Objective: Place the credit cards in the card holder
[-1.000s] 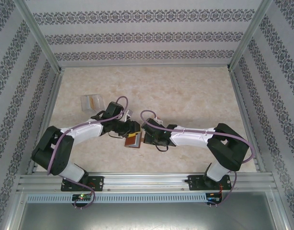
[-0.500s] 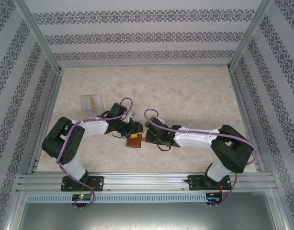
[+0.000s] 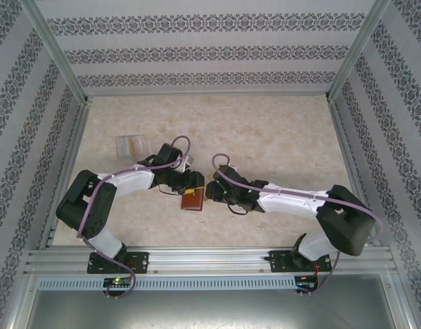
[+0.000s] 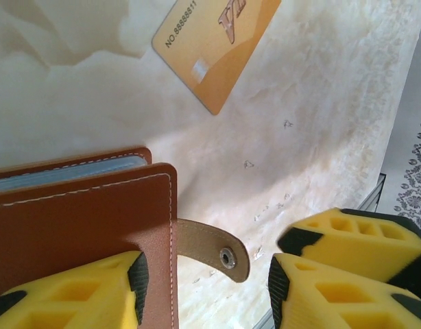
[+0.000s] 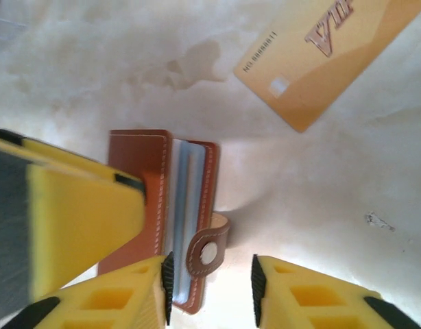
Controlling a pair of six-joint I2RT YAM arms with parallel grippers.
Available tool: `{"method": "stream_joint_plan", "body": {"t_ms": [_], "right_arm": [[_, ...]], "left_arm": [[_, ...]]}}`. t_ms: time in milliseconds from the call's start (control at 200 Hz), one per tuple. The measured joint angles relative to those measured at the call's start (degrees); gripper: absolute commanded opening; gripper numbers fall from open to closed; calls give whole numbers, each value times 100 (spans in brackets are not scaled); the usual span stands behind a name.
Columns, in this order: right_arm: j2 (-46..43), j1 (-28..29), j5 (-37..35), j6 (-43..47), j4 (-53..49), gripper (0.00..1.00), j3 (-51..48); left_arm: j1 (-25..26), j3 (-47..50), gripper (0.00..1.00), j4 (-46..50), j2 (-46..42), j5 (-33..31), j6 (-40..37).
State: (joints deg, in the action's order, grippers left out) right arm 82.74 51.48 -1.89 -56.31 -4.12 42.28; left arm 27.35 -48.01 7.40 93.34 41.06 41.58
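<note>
The card holder (image 3: 192,201) lies on the desk (image 3: 265,130), towards its near edge and between the two arms. It is reddish-brown leather with pale stitching. Its covers are folded together, and the edges of the greyish-blue pockets show between them. The snap tab (image 4: 214,250) is unfastened and juts out from the cover's edge over the bare desk, with its metal stud in plain sight.

The left hand (image 4: 207,277) is partly open. One of its yellow fingers (image 4: 66,298) overlaps the holder's top cover, the other stands clear on the far side of the tab, and it grips nothing. The right hand (image 5: 210,288) comes at the holder from the opposite side. Its jaws are also apart, and in the right wrist view the tab sits in the gap between them. One finger is at the holder's edge and the other is off to the side, so it grasps nothing either.

An orange-tan card (image 4: 214,48) lies flat on the desk just beyond the holder, apart from it, with its printed number facing up.

Well off to the far left of the desk lies a pale, glossy flat thing (image 3: 131,145) with a tan streak; what it is I cannot tell.
</note>
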Motion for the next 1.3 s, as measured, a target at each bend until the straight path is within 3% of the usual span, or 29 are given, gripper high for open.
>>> {"method": "stream_joint_plan", "body": {"t_ms": [215, 355, 824, 1024, 1244, 1304], "right_arm": [[-905, -39, -280, 315, -33, 42, -264], [-1189, -221, -476, 426, -74, 42, -348], [-1193, -496, -492, 424, -118, 41, -546], [-1193, -527, -463, 426, -116, 40, -573], [-1058, -592, -341, 424, -116, 41, -573], [-986, -601, -278, 422, -116, 41, -573]], "left_arm": [[85, -122, 52, 398, -68, -256, -111], [286, -201, 45, 487, -101, -424, -107], [741, -413, 27, 804, -2, -929, -68], [754, -605, 15, 957, 114, -1027, -116], [754, -767, 13, 1128, 343, -1025, -214], [754, -782, 8, 1134, 385, -1023, -227]]}}
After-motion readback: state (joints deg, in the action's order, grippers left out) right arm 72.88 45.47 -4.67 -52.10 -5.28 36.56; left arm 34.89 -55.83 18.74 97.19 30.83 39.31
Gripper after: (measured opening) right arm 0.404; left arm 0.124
